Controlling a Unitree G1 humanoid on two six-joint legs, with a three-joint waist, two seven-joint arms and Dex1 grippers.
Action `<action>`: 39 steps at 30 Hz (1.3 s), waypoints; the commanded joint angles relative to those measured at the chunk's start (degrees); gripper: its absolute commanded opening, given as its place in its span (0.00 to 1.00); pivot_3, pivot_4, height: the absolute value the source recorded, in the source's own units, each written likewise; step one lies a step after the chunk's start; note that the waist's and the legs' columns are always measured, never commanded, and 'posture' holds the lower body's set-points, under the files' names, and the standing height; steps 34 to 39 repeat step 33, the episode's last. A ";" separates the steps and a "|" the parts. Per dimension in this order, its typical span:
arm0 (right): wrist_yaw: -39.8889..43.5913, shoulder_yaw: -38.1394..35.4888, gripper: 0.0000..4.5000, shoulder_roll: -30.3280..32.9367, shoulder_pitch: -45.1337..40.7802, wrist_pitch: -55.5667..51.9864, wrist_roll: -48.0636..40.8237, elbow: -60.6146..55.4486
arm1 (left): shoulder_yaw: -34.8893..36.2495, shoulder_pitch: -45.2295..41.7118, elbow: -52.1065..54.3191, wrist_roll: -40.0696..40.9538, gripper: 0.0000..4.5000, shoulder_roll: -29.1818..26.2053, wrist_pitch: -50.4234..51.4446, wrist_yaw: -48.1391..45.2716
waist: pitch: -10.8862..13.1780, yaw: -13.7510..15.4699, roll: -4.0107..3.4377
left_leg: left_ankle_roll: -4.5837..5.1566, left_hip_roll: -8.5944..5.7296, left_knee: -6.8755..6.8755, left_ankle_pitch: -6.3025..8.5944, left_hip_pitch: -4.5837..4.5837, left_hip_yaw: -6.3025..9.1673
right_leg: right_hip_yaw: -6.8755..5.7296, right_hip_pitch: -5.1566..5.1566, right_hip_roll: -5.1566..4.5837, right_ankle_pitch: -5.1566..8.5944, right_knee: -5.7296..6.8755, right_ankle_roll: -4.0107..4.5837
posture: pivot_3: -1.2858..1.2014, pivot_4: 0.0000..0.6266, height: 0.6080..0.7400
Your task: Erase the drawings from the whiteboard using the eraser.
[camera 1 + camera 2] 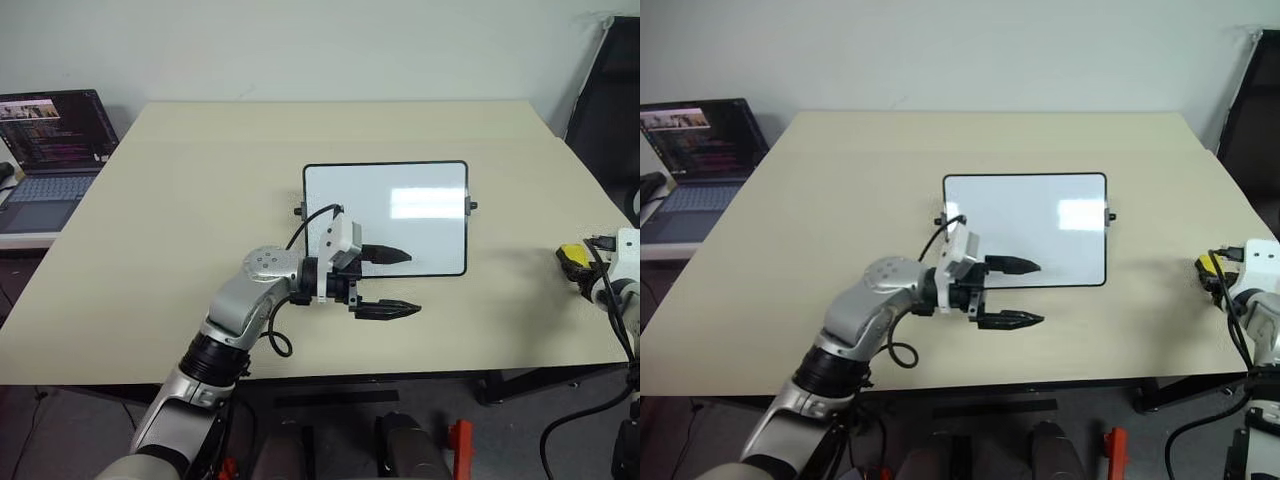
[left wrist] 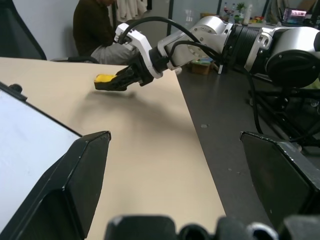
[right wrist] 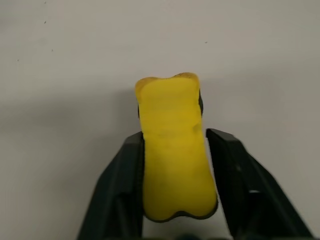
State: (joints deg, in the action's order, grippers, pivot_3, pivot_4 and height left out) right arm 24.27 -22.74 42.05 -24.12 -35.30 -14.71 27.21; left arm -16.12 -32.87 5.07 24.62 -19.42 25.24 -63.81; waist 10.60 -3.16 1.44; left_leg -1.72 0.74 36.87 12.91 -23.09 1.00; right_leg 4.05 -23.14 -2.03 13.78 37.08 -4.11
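The whiteboard (image 1: 385,215) lies flat at the middle of the beige table (image 1: 200,200), black-framed with a knob on each side. Its visible white face is plain apart from a glare patch, and no drawings are in view. My left gripper (image 1: 400,283) is open at the board's near left corner. One finger (image 1: 385,255) reaches over the board and the other hangs just off its front edge. The yellow eraser (image 3: 172,145) sits between the fingers of my right gripper (image 2: 112,82), held just above the table near its right edge, well clear of the board.
An open laptop (image 1: 50,150) stands on a lower desk to the left. A black chair (image 1: 610,90) is at the back right. A seated person (image 2: 95,25) is beyond the table's right side. The table's right edge (image 1: 610,300) runs close to my right gripper.
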 commanded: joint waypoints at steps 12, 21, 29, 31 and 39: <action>-2.10 1.17 1.00 -6.50 -4.13 12.04 -1.37 -14.48 | 16.33 2.54 -1.95 -3.20 1.00 -2.41 -7.16 18.15 | 0.02 -0.44 -0.04 | 0.00 0.06 -0.02 0.00 0.04 0.00 | 0.03 -0.03 0.05 0.04 0.01 -0.08 | 0.52 0.24 1.00; -7.96 4.90 1.00 -14.04 -5.00 37.09 6.00 1.82 | 27.90 2.16 -15.82 -9.85 1.00 0.50 -17.42 39.68 | 0.00 1.53 0.02 | -0.03 -0.07 0.03 0.01 -0.14 -0.04 | -0.04 -0.05 -0.16 -0.15 -0.13 0.05 | 0.52 0.24 1.00; -7.73 6.64 1.00 -16.32 -4.87 41.85 6.09 5.76 | 25.43 2.88 -27.21 -14.55 1.00 5.34 -25.86 44.37 | 0.00 1.33 0.03 | -0.05 -0.06 0.01 0.03 -0.18 0.02 | -0.11 -0.07 -0.16 -0.17 -0.11 0.03 | 0.52 0.24 1.00; -8.12 6.40 1.00 -17.05 -4.32 42.37 5.86 5.54 | 24.73 3.60 -28.37 -15.06 1.00 6.05 -27.07 44.34 | 0.00 1.20 0.03 | -0.05 -0.06 0.02 0.03 -0.17 0.00 | -0.09 -0.07 -0.16 -0.17 -0.10 0.03 | 0.52 0.24 1.00; -8.73 5.96 1.00 -17.48 -3.89 43.04 5.71 5.42 | 24.24 4.01 -29.10 -14.89 1.00 6.86 -27.48 43.88 | 0.00 1.12 0.02 | -0.05 -0.06 0.01 0.03 -0.17 -0.01 | -0.07 -0.07 -0.16 -0.17 -0.10 0.03 | 0.52 0.24 1.00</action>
